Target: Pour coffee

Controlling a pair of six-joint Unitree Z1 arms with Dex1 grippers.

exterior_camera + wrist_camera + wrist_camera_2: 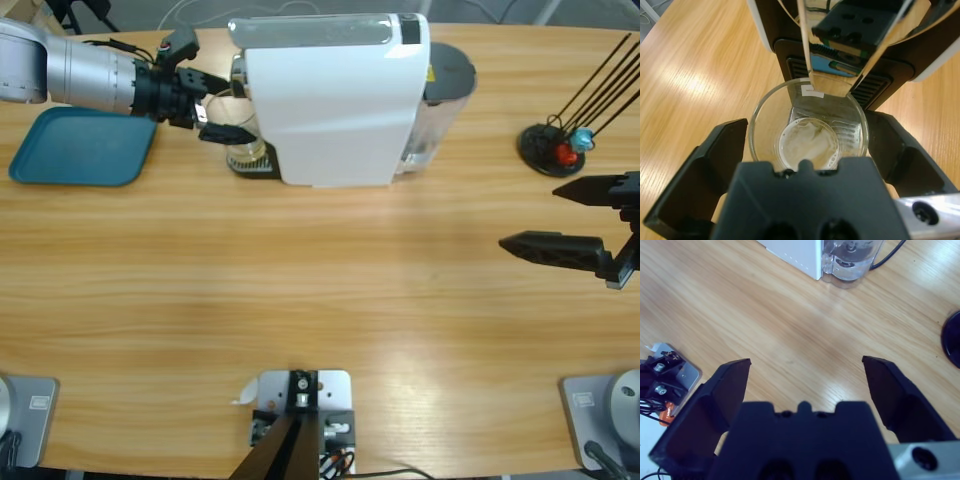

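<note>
A clear glass tumbler stands on the black drip tray under the spout of the white coffee machine. A thin pale layer of coffee lies at its bottom. My left gripper is open, with one jaw on either side of the tumbler. In the high view the left gripper reaches in from the upper left to the tumbler. My right gripper hovers open and empty over bare table at the right edge, far from the machine. The right wrist view shows that right gripper above wood.
A teal tray lies at the far left, beside the left arm. The machine's clear water tank is at its right end. A black stand with thin rods sits at the far right, beyond the right gripper.
</note>
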